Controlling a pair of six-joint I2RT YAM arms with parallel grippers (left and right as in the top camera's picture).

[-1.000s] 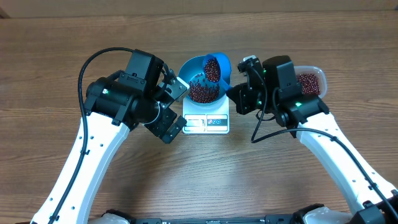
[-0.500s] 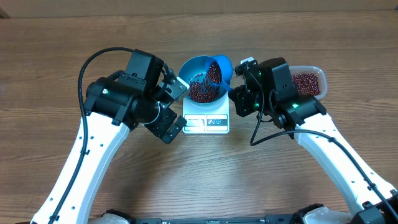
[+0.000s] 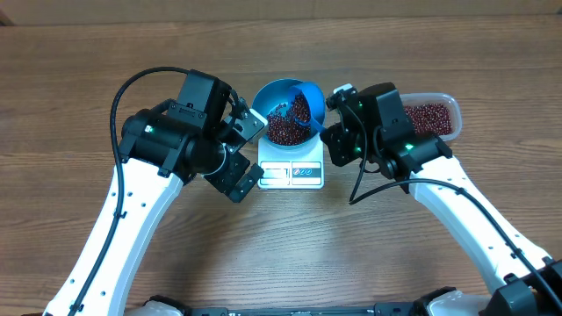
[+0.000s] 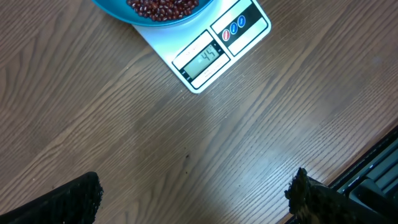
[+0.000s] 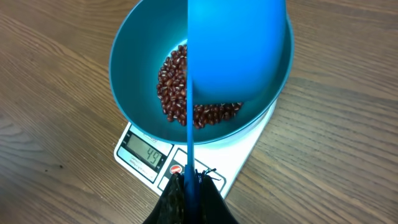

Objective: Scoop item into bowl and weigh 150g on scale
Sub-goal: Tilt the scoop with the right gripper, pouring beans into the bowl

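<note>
A: Why tip the scoop [image 5: 239, 50] so far over?

B: To shed its load. Turned on edge above the bowl [image 5: 134, 68], mouth inward, to drop the beans [image 5: 177, 93] inside rather than onto the counter [image 4: 124, 137].

A: Held how?

B: By the thin handle, clamped in the tightly closed right jaws, low and back from the bowl's rim.

A: Why keep the bowl on the scale [image 4: 214, 50] during filling?

B: To watch the weight while pouring. Sits on the white plate toward its far end, leaving the display free.

A: And the reading?

B: Two digits, something like forty-four; hard to make out the last one. Well short of the target, judging by that. Only a shallow heap in the bottom of the bowl.

A: Left jaws?

B: Spread wide, gripping nothing, hanging over bare counter just beside the scale. Probably parked there to keep the display under the wrist camera and to stay out of the pouring path.

A: Where to go for more?

B: To the clear tub [image 3: 454, 107], right of the scale and partly hidden behind the right arm, with plenty of beans in it. Likely to take several more scoops, with smaller ones near the end to avoid overshooting.
</note>
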